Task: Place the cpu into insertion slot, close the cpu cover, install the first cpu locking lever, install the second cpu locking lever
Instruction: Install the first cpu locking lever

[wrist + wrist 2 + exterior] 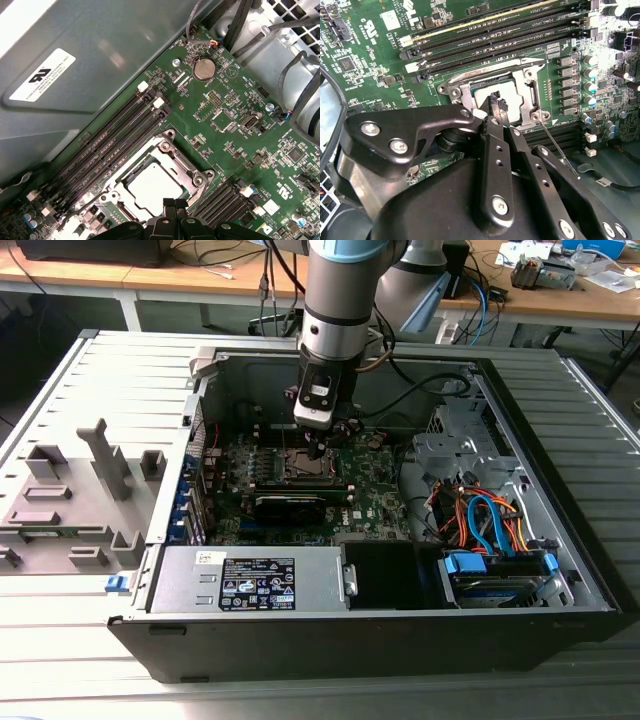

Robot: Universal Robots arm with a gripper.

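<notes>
In the exterior view the arm comes straight down into the open computer case [400,645]. Its gripper [318,447] hangs in the upper middle of the frame, directly over the insertion slot [303,468] on the green motherboard [375,485]. We judge that this vertical approach is chosen because the case walls and the cable bundles at the exterior view's right leave room only from above.

In both wrist views the fingertips [494,101] are pressed together with nothing between them, and their ends sit at the slot's edge, just over the metal. Closed like that they form one narrow point, which we take for a pushing tool against cover or lever, not a grasp.

The cpu [151,186] lies in the slot, a pale silver square that sits flat and level. The cpu cover [189,172] is down around it, a bright steel frame with screws at its corners. In the second wrist view a thin wire locking lever [556,146] runs out from one corner of the socket. It seems to stand free of its catch, though we cannot be sure.
</notes>
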